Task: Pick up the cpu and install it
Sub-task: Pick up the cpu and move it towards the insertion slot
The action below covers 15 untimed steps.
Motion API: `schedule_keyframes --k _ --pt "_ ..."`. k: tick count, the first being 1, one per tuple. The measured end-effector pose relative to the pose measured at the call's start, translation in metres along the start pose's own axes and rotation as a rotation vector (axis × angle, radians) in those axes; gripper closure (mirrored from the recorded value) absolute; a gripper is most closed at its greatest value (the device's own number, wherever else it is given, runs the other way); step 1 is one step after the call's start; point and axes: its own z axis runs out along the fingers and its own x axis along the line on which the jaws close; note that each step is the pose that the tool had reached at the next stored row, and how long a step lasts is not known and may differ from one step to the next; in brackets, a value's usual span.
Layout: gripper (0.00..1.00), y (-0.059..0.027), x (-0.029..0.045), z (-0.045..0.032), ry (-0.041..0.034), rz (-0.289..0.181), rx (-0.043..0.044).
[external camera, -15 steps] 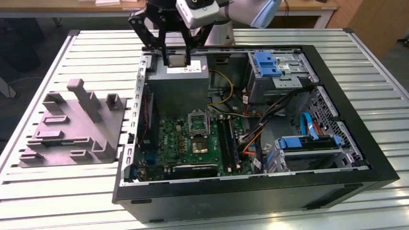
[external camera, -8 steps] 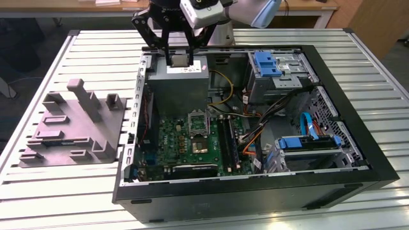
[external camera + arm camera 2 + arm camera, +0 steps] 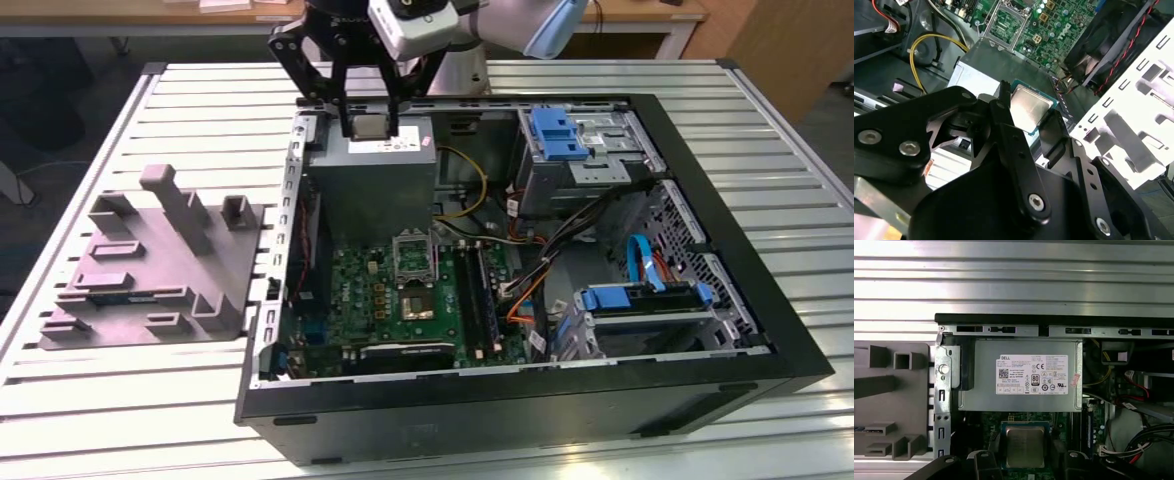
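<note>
The cpu [image 3: 367,127] is a small square chip with a silvery top, held between the black fingers [image 3: 1000,116] of my gripper [image 3: 367,122], which is shut on its edges. It hangs above the far end of the grey power-supply box [image 3: 374,185], inside the open computer case. In both wrist views the cpu [image 3: 1029,107] [image 3: 1025,446] sits level between the two fingers. The silvery socket frame [image 3: 418,303] lies on the green board [image 3: 360,290], nearer the case's front than the power supply and well below the chip.
A grey fixture block [image 3: 147,265] with upright pegs stands on the slatted table at the exterior view's left. Blue drive cages [image 3: 561,135] [image 3: 641,300] and loose cables [image 3: 547,250] fill the case's other half. A dark memory stick [image 3: 475,300] lies beside the socket.
</note>
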Motion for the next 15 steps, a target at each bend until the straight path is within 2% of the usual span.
schedule_keyframes --k 9,13,15 --pt "0.53 0.0 0.0012 0.0001 -0.0001 0.0 0.0" --pt "0.53 0.0 -0.0041 0.0 0.0003 0.0 0.0002" --pt "0.53 0.0 -0.0042 0.0001 0.0002 0.0 0.0"
